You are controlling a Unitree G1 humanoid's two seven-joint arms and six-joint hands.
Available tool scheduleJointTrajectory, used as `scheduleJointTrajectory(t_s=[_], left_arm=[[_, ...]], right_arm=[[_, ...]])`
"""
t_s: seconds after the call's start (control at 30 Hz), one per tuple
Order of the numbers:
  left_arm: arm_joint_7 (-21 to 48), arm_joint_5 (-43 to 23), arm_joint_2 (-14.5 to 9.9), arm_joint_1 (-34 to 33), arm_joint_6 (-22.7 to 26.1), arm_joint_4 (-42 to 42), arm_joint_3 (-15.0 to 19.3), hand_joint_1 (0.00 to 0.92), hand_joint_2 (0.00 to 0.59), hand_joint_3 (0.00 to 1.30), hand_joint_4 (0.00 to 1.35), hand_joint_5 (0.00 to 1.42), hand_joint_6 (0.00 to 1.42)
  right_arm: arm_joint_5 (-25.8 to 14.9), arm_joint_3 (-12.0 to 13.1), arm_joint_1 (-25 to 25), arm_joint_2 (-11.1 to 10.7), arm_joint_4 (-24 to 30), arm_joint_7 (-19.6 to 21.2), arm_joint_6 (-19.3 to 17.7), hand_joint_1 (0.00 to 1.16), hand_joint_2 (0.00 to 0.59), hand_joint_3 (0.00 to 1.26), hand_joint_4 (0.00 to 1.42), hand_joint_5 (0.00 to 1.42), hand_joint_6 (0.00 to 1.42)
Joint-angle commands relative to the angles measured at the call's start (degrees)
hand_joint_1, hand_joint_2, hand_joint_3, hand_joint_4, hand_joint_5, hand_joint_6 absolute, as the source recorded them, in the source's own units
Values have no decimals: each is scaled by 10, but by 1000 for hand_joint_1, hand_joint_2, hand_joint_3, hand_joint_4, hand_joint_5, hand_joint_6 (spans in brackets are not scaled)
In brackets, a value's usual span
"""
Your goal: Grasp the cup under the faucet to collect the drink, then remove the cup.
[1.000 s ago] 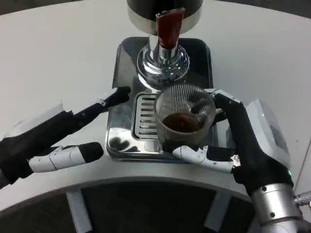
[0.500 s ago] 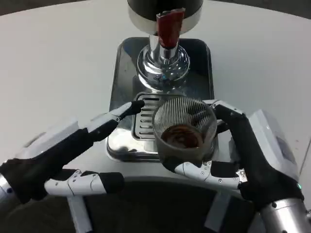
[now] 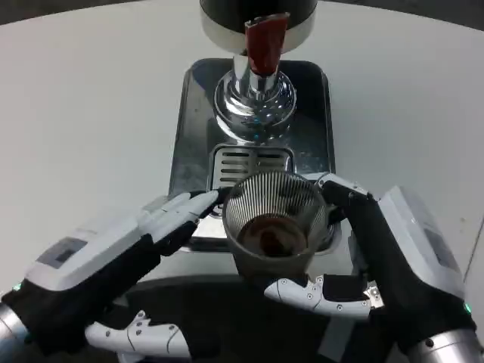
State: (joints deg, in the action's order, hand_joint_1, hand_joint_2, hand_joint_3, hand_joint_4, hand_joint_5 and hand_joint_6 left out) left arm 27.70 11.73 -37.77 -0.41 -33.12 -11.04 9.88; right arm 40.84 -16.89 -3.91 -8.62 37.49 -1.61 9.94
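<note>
Here the white table (image 3: 91,98) spreads wide and curved, its near edge rounding off into dark floor below the hands. On it sits a shiny metal tray (image 3: 193,113) carrying the dispenser (image 3: 255,19), whose red tap (image 3: 264,43) hangs above a chrome base (image 3: 255,106) and a slotted grate (image 3: 246,164). The ribbed glass cup (image 3: 272,223), with brown drink in its bottom, is at the tray's near edge, in front of the grate and well short of the tap. The right hand (image 3: 378,257) holds it, fingers curled around its far right side and the thumb reaching under its near side. The left hand (image 3: 113,261) lies just left of the cup, fingers stretched out together, their tips at the cup's rim; whether they touch it I cannot tell.
</note>
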Motion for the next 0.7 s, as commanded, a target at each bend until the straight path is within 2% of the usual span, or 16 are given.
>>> scheduleJointTrajectory(t_s=[0.03, 0.17, 0.43, 0.53, 0.7], left_arm=[[-30, 45, 13, 37, 11, -34, 1, 66, 10, 0, 0, 0, 0], [-65, 100, 32, 69, 27, -76, 9, 132, 26, 0, 0, 0, 0], [-106, 193, 67, 116, 78, -156, 13, 158, 35, 0, 0, 0, 0], [-117, 232, 71, 126, 92, -177, 14, 159, 35, 0, 0, 0, 0], [-124, 255, 66, 133, 97, -189, 14, 153, 31, 0, 0, 0, 0]], right_arm=[[3, -8, -11, -2, 30, -4, -27, 956, 284, 921, 1136, 1185, 1420], [4, -13, -16, -5, 39, -10, -32, 956, 284, 921, 1136, 1187, 1420], [6, -20, -26, -7, 51, -18, -36, 956, 284, 921, 1136, 1188, 1424], [7, -23, -36, -10, 60, -21, -39, 956, 284, 921, 1136, 1188, 1424], [8, -26, -53, -12, 71, -23, -47, 956, 284, 921, 1123, 1188, 1424]])
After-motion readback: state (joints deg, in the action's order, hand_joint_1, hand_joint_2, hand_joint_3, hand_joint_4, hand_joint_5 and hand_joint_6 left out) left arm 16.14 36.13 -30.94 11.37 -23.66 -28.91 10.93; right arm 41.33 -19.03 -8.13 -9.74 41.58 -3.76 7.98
